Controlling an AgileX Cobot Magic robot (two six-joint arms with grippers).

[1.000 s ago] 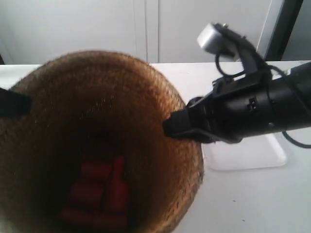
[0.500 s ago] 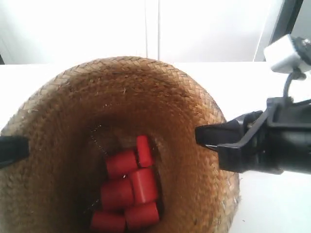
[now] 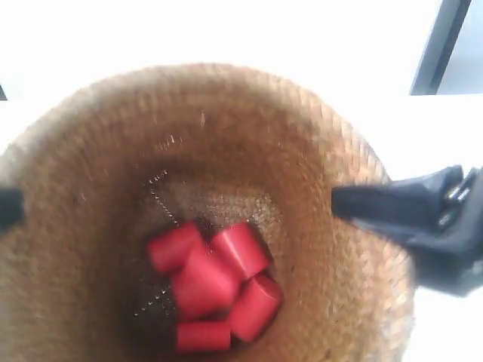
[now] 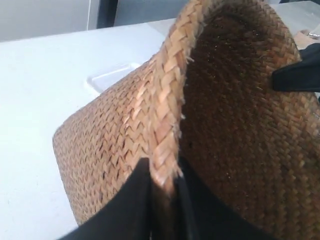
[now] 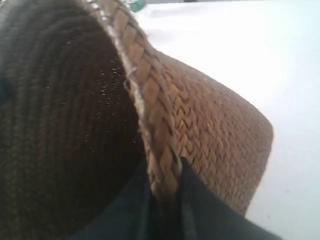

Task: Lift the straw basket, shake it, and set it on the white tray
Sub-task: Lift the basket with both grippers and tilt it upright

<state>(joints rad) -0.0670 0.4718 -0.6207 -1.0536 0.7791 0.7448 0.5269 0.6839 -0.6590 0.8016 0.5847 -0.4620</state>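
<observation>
The straw basket (image 3: pixel 90 151) hangs above the table and fills the exterior view, its dark inside facing the camera. My left gripper (image 4: pixel 164 167) is shut on its braided rim (image 4: pixel 167 75), one finger inside and one outside. My right gripper (image 5: pixel 165 167) is shut on the opposite rim (image 5: pixel 145 85) in the same way. In the exterior view, the arm at the exterior view's right (image 3: pixel 423 211) and the finger at the left edge (image 3: pixel 9 207) grip the rim. A corner of the white tray (image 4: pixel 107 77) shows on the table beyond the basket wall.
Several red cylinders (image 3: pixel 215 283) lie jumbled in the basket's bottom. The white table (image 4: pixel 35 90) spreads under the basket. A dark post (image 3: pixel 438 45) stands at the back right. A small green thing (image 5: pixel 136 5) sits at the table's far edge.
The basket has come up closer to the exterior camera and shifted right. The red cylinders have tumbled into a new heap. The white tray is no longer seen in the exterior view.
</observation>
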